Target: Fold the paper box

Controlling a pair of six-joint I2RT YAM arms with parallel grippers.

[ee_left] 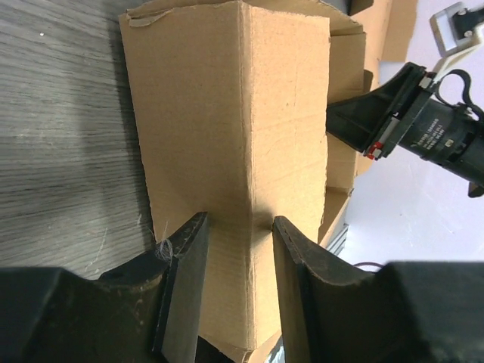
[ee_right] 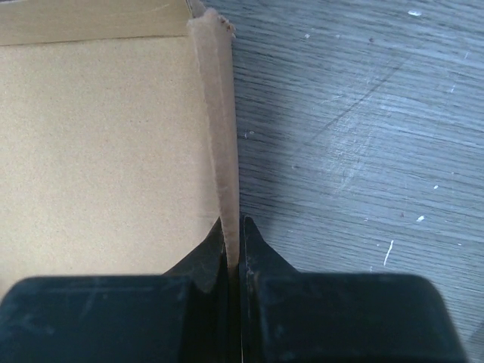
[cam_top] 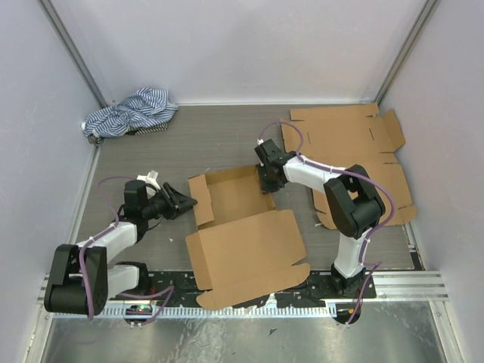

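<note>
A half-formed brown cardboard box [cam_top: 234, 193] is sitting at the middle of the grey table [cam_top: 219, 140], its low walls standing up around an open tray and its broad lid flap [cam_top: 246, 253] lying flat toward the near edge, where it is covering part of the rail between the arm bases. The right gripper [cam_top: 266, 180] is pinching the box's right wall, jaws closed tight on the thin cardboard edge [ee_right: 227, 113]. The left gripper [cam_top: 184, 203] is pointing at the opposite wall with jaws roughly half apart, a creased panel [ee_left: 227, 113] filling the gap; whether its fingers [ee_left: 185, 280] are touching the cardboard cannot be told. Flat cardboard sheets [cam_top: 355, 151] are lying at the far right, partly hidden by the right arm, and a striped cloth [cam_top: 128, 113] is bunching in the far left corner.
</note>
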